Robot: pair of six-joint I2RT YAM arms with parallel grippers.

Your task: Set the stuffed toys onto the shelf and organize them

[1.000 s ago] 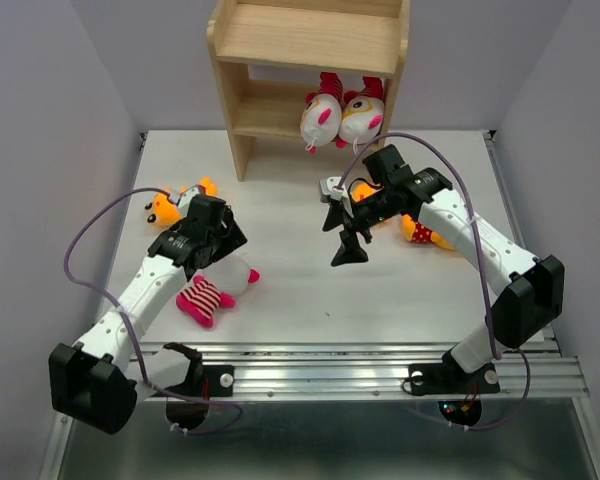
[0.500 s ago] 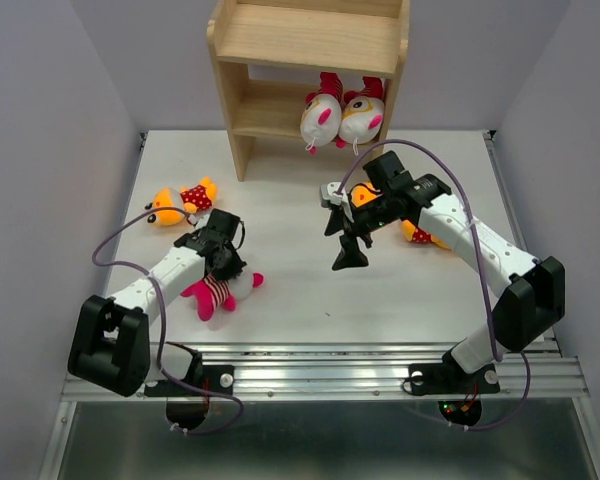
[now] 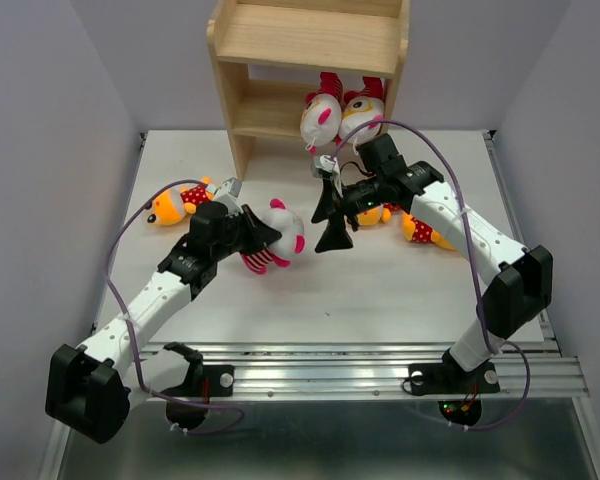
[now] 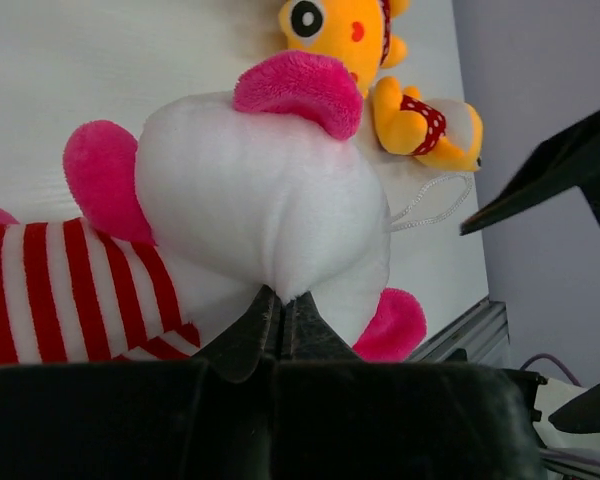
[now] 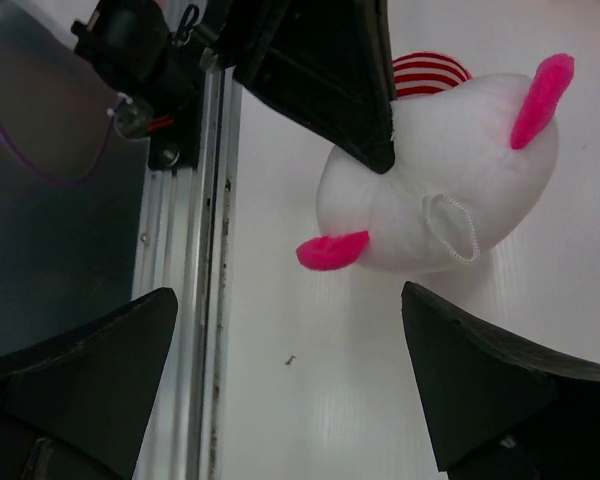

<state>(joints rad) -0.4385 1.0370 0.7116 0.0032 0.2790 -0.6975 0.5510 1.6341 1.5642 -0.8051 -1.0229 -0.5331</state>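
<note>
My left gripper (image 3: 254,237) is shut on a white-headed stuffed toy (image 3: 278,241) with pink ears and a red-white striped body, pinching the back of its head (image 4: 270,200) between the fingertips (image 4: 265,310). It holds the toy over the middle of the table. My right gripper (image 3: 330,214) hangs open just right of that toy (image 5: 450,190), with nothing between its fingers (image 5: 80,360). Two white-headed toys (image 3: 321,116) lie on the lower board of the wooden shelf (image 3: 310,40). One yellow-orange toy (image 3: 172,203) lies at the left. Others (image 3: 421,231) lie at the right behind the right arm.
The shelf stands at the table's back middle, and its top board (image 3: 320,35) is bare. A metal rail (image 3: 360,365) runs along the near table edge. Grey walls close in on both sides. In the left wrist view, a yellow-orange toy (image 4: 420,120) lies beyond the held one.
My left gripper shut on the striped toy near the front left, then carried it up and right toward the table's middle. The right gripper shifted slightly back and left, still open.
</note>
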